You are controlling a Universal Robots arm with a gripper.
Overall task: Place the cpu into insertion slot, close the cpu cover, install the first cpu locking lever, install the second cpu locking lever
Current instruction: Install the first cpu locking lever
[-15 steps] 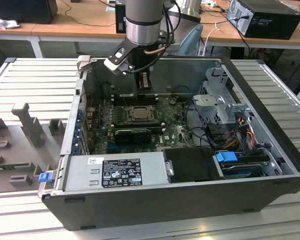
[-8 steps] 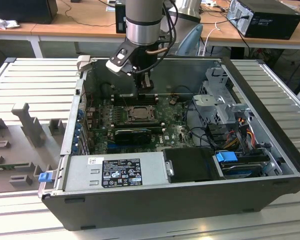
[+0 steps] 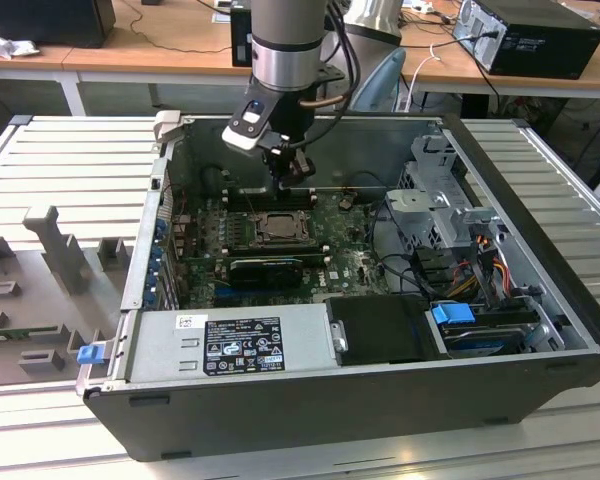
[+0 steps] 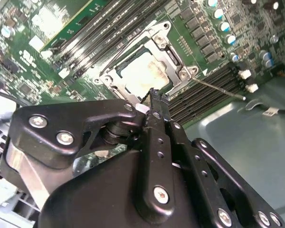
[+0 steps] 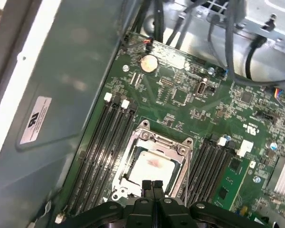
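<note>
Inside the open computer case, the insertion slot (image 3: 278, 228) sits on the green board. In both wrist views the pale cpu (image 5: 151, 165) (image 4: 141, 71) lies flat in the slot. The silvery cpu cover (image 5: 154, 138) (image 4: 167, 47) lies down around it as a frame. A thin metal locking lever (image 4: 222, 89) sticks out from the socket's corner over the memory slots. My gripper (image 3: 298, 183) (image 5: 152, 184) (image 4: 154, 96) hangs just above the socket's far edge, fingers pressed together with nothing seen between them.
Rows of black memory slots (image 5: 104, 142) flank the socket on both sides. A long black card (image 3: 265, 268) lies in front of it. The power supply (image 3: 235, 343), a drive cage with cables (image 3: 450, 215) and the case walls (image 3: 160, 190) close in the space.
</note>
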